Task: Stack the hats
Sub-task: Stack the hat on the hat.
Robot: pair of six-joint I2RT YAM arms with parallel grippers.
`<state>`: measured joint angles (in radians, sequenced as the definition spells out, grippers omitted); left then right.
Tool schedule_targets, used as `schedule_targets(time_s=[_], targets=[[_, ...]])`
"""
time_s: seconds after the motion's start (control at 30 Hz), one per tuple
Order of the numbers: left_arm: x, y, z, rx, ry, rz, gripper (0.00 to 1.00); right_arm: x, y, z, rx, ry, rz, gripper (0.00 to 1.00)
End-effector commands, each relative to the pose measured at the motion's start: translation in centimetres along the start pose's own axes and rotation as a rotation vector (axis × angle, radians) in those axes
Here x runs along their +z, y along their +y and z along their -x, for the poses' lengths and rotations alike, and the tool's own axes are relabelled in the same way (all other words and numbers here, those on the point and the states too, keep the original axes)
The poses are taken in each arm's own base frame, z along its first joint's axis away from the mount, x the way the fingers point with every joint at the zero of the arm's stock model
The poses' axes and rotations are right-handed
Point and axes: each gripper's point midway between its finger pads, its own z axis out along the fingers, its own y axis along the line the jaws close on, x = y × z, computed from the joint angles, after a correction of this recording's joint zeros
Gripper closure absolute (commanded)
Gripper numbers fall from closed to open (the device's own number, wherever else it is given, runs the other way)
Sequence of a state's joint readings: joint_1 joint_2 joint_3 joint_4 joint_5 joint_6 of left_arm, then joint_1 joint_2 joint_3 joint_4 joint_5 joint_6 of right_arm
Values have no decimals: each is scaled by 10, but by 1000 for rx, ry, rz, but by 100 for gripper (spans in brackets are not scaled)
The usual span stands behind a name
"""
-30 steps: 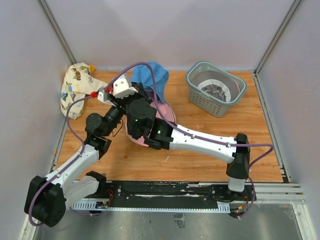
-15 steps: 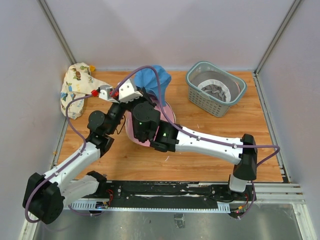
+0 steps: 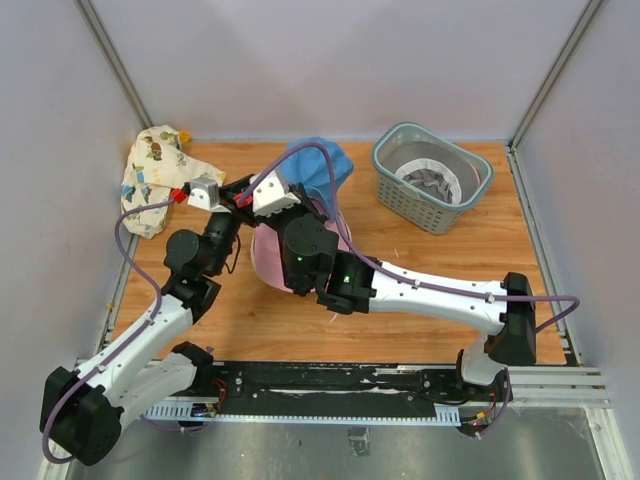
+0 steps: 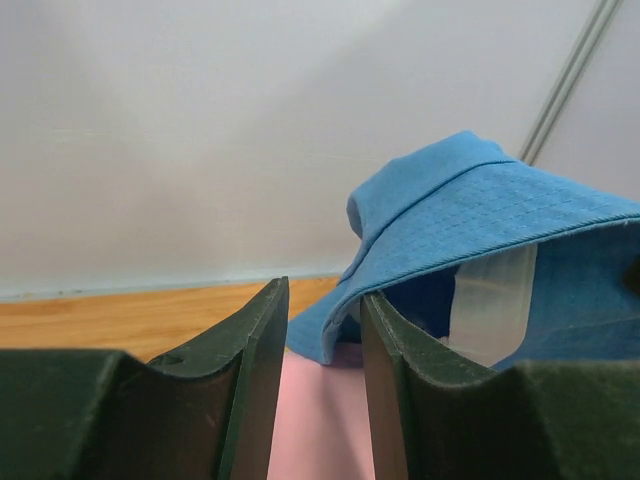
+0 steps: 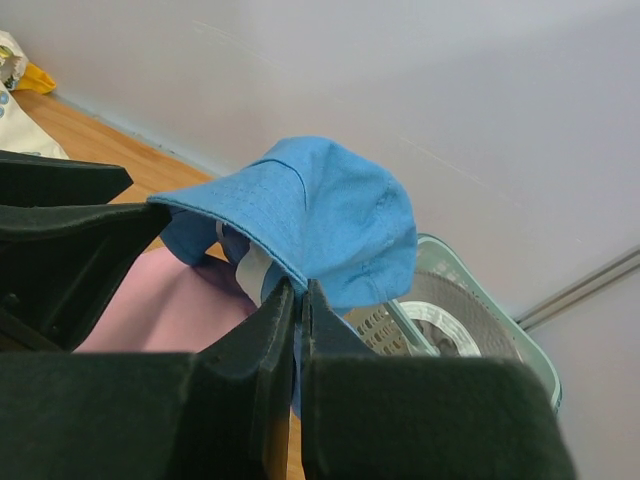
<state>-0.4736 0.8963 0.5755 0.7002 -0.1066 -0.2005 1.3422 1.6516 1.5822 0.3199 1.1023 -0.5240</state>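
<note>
Slatted grey-green basket (image 3: 400, 195): far right of wooden desk (image 3: 420, 250), grey and white fabric inside. Cream printed hat (image 3: 150, 175): far-left corner. Pink hat (image 3: 268, 262): centre, largely hidden under both arms. Blue hat (image 3: 315, 168): held over the pink hat, brim pinched in the right claw (image 5: 297, 300). Left claw (image 4: 322, 300): narrowly spread, level, the blue brim's edge just beyond its tips.

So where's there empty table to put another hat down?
The biggest bare wood is on the right, between the basket and the right arm. There's a smaller strip near the front, between the pink hat and the near edge. It's crowded mid-left, where both arms meet over the pink hat and blue hat.
</note>
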Motion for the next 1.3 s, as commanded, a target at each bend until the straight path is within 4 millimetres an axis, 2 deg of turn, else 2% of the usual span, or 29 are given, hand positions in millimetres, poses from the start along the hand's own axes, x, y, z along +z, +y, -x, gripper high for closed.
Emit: schedule_targets(time_s=[0.0, 0.43, 0.73, 0.9, 0.97, 1.0, 1.1, 1.17, 1.2, 1.27], targets=[[-6, 10, 3, 71, -14, 39, 61, -14, -6, 11, 35, -27, 21, 99], [-15, 15, -2, 91, -10, 50, 59, -29, 29, 4, -38, -31, 139, 99], [-24, 11, -9, 38, -31, 22, 37, -31, 64, -6, -90, -20, 195, 99], [-22, 7, -7, 32, -46, 1, 36, -29, 70, -6, -99, -22, 205, 99], [-21, 7, -4, 34, -62, -4, 40, -30, 72, -6, -99, -21, 212, 99], [-22, 6, -2, 37, -73, -9, 46, -29, 73, -6, -101, -20, 215, 99], [-22, 7, 2, 46, -95, -6, 80, -29, 75, -5, -104, -20, 220, 99], [-22, 10, 2, 54, -99, 11, 96, -29, 76, -5, -108, -21, 222, 99], [-23, 12, 3, 57, -106, 23, 99, -29, 75, -4, -107, -22, 222, 99], [-23, 18, 7, 70, -133, 51, 100, -29, 74, -2, -108, -26, 219, 100]])
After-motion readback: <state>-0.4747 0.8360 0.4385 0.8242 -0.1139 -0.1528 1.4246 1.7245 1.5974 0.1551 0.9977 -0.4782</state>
